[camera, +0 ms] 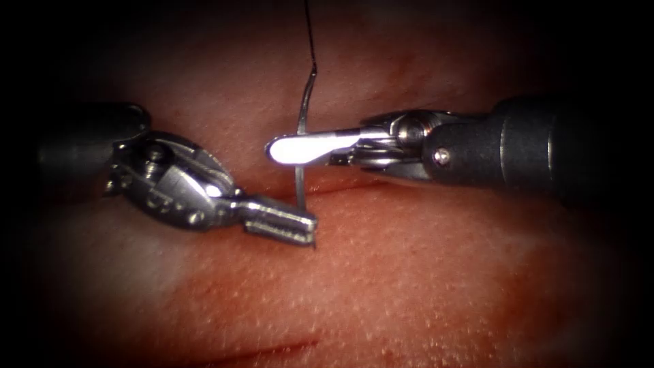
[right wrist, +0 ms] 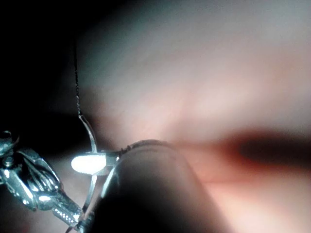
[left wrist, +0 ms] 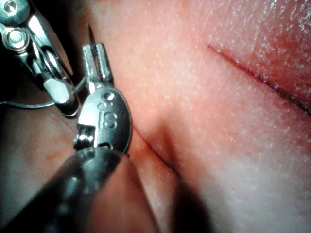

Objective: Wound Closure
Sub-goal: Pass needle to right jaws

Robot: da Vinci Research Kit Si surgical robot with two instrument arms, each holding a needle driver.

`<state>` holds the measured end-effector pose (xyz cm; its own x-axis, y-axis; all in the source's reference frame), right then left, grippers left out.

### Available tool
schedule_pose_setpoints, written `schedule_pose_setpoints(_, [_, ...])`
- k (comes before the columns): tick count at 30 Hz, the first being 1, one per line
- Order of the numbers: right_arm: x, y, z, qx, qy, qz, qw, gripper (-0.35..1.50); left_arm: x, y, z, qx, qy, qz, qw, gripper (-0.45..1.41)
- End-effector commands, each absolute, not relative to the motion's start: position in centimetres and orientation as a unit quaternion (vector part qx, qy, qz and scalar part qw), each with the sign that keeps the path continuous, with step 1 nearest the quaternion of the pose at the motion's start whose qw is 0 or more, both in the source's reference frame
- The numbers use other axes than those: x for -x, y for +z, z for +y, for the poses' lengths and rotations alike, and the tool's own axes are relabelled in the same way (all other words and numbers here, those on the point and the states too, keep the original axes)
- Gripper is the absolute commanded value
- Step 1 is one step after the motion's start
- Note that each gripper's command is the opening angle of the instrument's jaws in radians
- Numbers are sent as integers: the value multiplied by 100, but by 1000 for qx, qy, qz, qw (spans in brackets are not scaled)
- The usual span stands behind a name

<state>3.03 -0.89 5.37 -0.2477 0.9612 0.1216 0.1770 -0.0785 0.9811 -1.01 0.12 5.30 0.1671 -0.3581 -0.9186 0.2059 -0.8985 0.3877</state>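
Observation:
The curved needle (camera: 298, 187) stands upright above the tissue (camera: 443, 272), free of it, over the cut (camera: 354, 185). My left tool (camera: 310, 228) comes in from the left and is shut on the needle close to its point, which pokes out past the jaws (left wrist: 90, 31). My right tool (camera: 276, 150) reaches in from the right and is shut across the needle's middle. Dark thread (camera: 310, 34) leaves the needle's tail and runs up out of view. The right wrist view has the needle (right wrist: 90, 133), the thread (right wrist: 76, 82) and the right tool (right wrist: 80, 164).
A second thin red line (camera: 272, 351) marks the tissue nearer the front. The left wrist view shows a straight cut line (left wrist: 252, 73) and a dark fold (left wrist: 155, 143) beside the left tool (left wrist: 95, 51).

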Motion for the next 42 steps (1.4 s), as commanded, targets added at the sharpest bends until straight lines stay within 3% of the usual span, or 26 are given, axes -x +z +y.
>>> schedule_pose_setpoints(1, [-309, 539, -84, -495, 541, 578, 359, -35, 106, 534, 16, -732, -642, -53, 220, -45])
schedule_pose_setpoints(3, [-309, 539, -84, -494, 541, 581, 354, -35, 106, 534, 16, -732, -643, -53, 220, -45])
schedule_pose_setpoints(4, [-309, 539, -83, -493, 541, 582, 353, -20, 106, 534, 16, -732, -643, -53, 220, -45])
schedule_pose_setpoints(5, [-310, 539, -83, -491, 541, 584, 354, 71, 106, 534, 16, -732, -643, -53, 220, -45])
schedule_pose_setpoints(7, [-312, 539, -82, -487, 540, 587, 357, 109, 106, 534, 16, -731, -644, -53, 219, -45])
schedule_pose_setpoints(9, [-314, 539, -81, -480, 537, 593, 359, 119, 105, 533, 16, -731, -644, -53, 219, -45])
schedule_pose_setpoints(18, [-311, 540, -79, -466, 536, 602, 366, 111, 104, 532, 16, -731, -644, -53, 219, -45])
schedule_pose_setpoints(20, [-309, 540, -80, -462, 541, 600, 367, 86, 104, 532, 16, -730, -645, -54, 219, -45])
schedule_pose_setpoints(21, [-308, 540, -80, -460, 543, 599, 367, 61, 104, 532, 16, -730, -645, -54, 219, -45])
schedule_pose_setpoints(22, [-307, 540, -80, -456, 548, 597, 367, -5, 104, 532, 16, -729, -646, -54, 218, -45])
schedule_pose_setpoints(23, [-305, 540, -80, -448, 554, 597, 369, -35, 104, 532, 16, -729, -646, -54, 218, -45])
schedule_pose_setpoints(32, [-301, 538, -82, -434, 562, 583, 396, -35, 102, 530, 15, -725, -652, -46, 218, -40])
schedule_pose_setpoints(33, [-301, 538, -81, -431, 560, 585, 399, -35, 101, 530, 15, -724, -657, -32, 207, 17])
schedule_pose_setpoints(35, [-299, 538, -80, -428, 559, 587, 398, -35, 99, 528, 16, -722, -666, -15, 187, 81])
schedule_pose_setpoints(38, [-297, 540, -78, -427, 554, 593, 398, -35, 97, 525, 18, -708, -691, 6, 145, 118])
schedule_pose_setpoints(42, [-293, 550, -72, -378, 513, 633, 441, -35, 87, 518, 13, -689, -719, 34, 89, 130])
